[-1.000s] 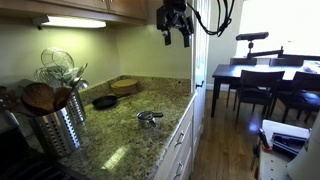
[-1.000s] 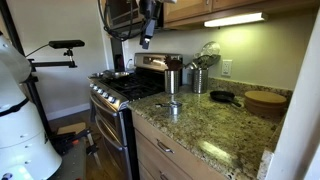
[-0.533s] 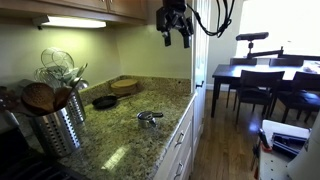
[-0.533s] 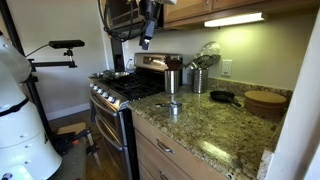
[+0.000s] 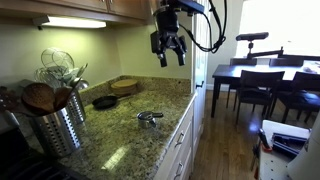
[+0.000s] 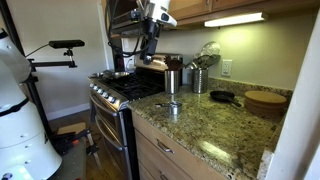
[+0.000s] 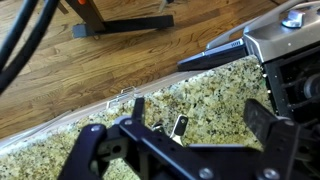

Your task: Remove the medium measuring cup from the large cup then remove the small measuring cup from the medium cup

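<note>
The nested measuring cups (image 5: 148, 118) sit together on the granite counter (image 5: 120, 145), close to its front edge, handles lying flat. At this size the medium and small cups cannot be told apart from the large one that holds them. In an exterior view the cluster (image 6: 172, 104) lies just in front of a tall steel utensil holder (image 6: 172, 80) beside the stove (image 6: 125, 88). The wrist view shows the cups (image 7: 178, 126) small and far below, between the dark fingers. The gripper (image 5: 168, 50) hangs high above the counter, well apart from the cups, with its jaws spread wide and nothing between them. Farther back on the counter lie a black skillet (image 5: 104, 101) and a round wooden board (image 5: 126, 86).
</note>
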Robot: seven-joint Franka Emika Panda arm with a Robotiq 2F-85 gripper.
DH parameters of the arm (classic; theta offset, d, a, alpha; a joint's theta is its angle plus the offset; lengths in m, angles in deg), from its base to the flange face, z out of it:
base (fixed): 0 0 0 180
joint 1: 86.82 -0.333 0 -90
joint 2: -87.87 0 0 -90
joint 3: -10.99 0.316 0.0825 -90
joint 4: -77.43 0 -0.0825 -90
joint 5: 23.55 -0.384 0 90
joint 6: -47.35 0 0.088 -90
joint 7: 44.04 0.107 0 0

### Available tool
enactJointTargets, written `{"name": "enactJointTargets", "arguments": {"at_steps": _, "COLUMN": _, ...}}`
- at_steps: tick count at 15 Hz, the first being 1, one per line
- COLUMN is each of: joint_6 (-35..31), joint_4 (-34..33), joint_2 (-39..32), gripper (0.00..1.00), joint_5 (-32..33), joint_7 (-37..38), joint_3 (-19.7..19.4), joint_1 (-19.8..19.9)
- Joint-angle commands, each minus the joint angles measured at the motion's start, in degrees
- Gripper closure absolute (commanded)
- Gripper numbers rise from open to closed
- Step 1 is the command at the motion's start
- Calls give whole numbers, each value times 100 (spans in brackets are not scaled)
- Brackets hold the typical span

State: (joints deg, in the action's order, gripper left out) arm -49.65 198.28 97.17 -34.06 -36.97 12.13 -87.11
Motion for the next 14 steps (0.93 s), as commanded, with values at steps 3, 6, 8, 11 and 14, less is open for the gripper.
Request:
{"name": "enactJointTargets", "arguments": {"at_steps": 3, "joint_6": -503, "joint_4": 216, "joint_2": -469, "gripper": 0, "joint_5": 275, "joint_7": -172, "joint_3": 172, "joint_1": -151}}
{"name": "enactJointTargets", "arguments": {"at_steps": 6, "joint_6": -589, "joint_4": 243, "joint_2": -662, "gripper": 0, "joint_5": 574, "joint_7": -274, "joint_3": 215, "joint_1": -194}}
{"name": "enactJointTargets", "arguments": {"at_steps": 8, "joint_6": -699, "joint_4": 244, "joint_2": -759, "gripper": 0, "joint_5": 724, "joint_7": -363, "joint_3": 229, "joint_1": -215}}
{"name": "enactJointTargets", "arguments": {"at_steps": 11, "joint_6": -1014, "joint_4": 202, "joint_2": -947, "gripper": 0, "joint_5": 814, "joint_7": -478, "joint_3": 236, "joint_1": -248}}
{"name": "enactJointTargets", "arguments": {"at_steps": 14, "joint_6": -1444, "joint_4": 90, "joint_2": -1249, "gripper": 0, "joint_5": 756, "joint_7": -596, "joint_3": 215, "joint_1": -230}}
